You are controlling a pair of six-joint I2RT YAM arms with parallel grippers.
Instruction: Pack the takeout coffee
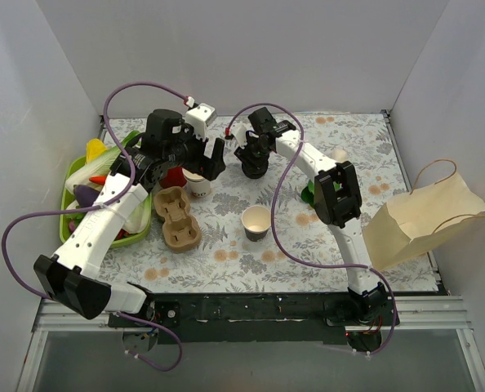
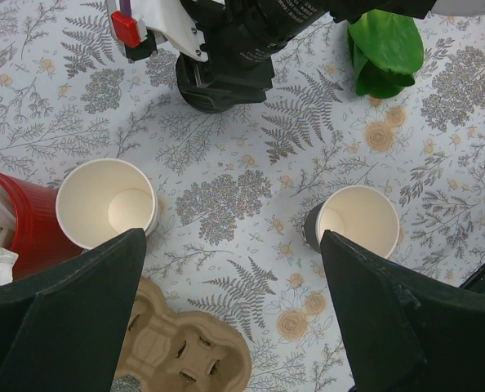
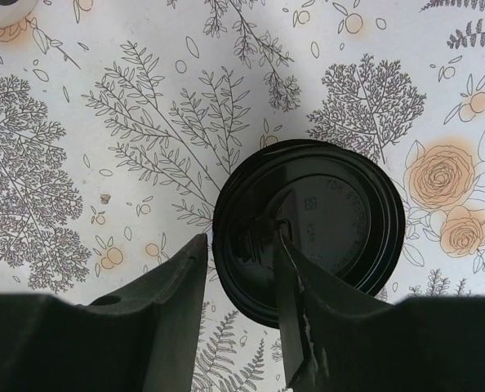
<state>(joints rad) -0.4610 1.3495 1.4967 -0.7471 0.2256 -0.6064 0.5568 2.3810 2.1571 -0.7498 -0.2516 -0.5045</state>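
A round black lid [image 3: 332,220] lies flat on the flowered table cloth, with no cup visible under it; it also shows as the black lid [image 2: 222,86]. My right gripper [image 3: 238,241] hangs right over it, partly open, one finger just outside the rim and the other over the lid's top. One lidless cream cup [image 1: 198,184] stands beside a red cup [image 1: 173,175], another lidless cream cup [image 1: 256,222] stands mid-table. My left gripper [image 2: 233,245] is open wide above the cloth between the two cups, holding nothing. No lidded takeout coffee is in view.
A brown pulp cup carrier [image 1: 180,216] lies below the left gripper. A green bin [image 1: 71,214] of food items sits at the left. A paper bag [image 1: 422,216] stands upright at the right. A green leafy thing [image 2: 385,41] lies behind the right arm.
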